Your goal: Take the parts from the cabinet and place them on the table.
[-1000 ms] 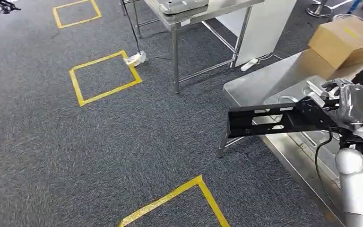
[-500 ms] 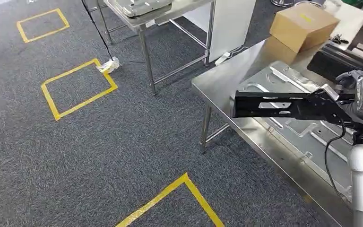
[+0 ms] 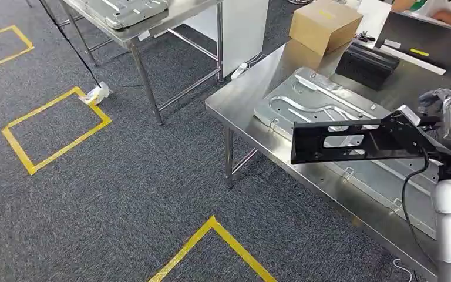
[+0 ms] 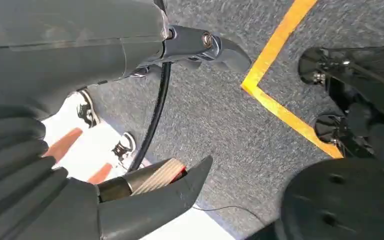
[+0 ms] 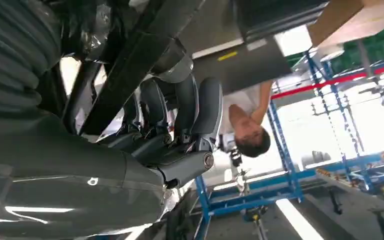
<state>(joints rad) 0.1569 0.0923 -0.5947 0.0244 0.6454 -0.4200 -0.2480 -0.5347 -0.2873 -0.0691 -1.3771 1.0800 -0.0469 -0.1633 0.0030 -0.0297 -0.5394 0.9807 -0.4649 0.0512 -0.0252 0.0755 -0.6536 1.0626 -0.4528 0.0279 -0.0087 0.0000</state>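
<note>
One long black perforated metal bracket (image 3: 352, 140) sits at right centre of the head view, held level above the near edge of the steel table (image 3: 241, 97) by the right hand (image 3: 443, 120), whose dark fingers (image 5: 180, 112) wrap it. Left hand (image 4: 130, 55): open. Behind lies an embossed grey metal panel (image 3: 305, 100); further back, a cardboard box (image 3: 323, 23).

— What's on the floor?
— Grey carpet (image 3: 123, 194) with yellow tape squares (image 3: 53, 129), left of centre and at the bottom.
— And top right?
— A cardboard box (image 3: 324, 24) beside a black block (image 3: 366, 64).
— Anyone around?
— A person (image 5: 245, 125) in a white shirt, with blue racks (image 5: 300, 165) behind.
</note>
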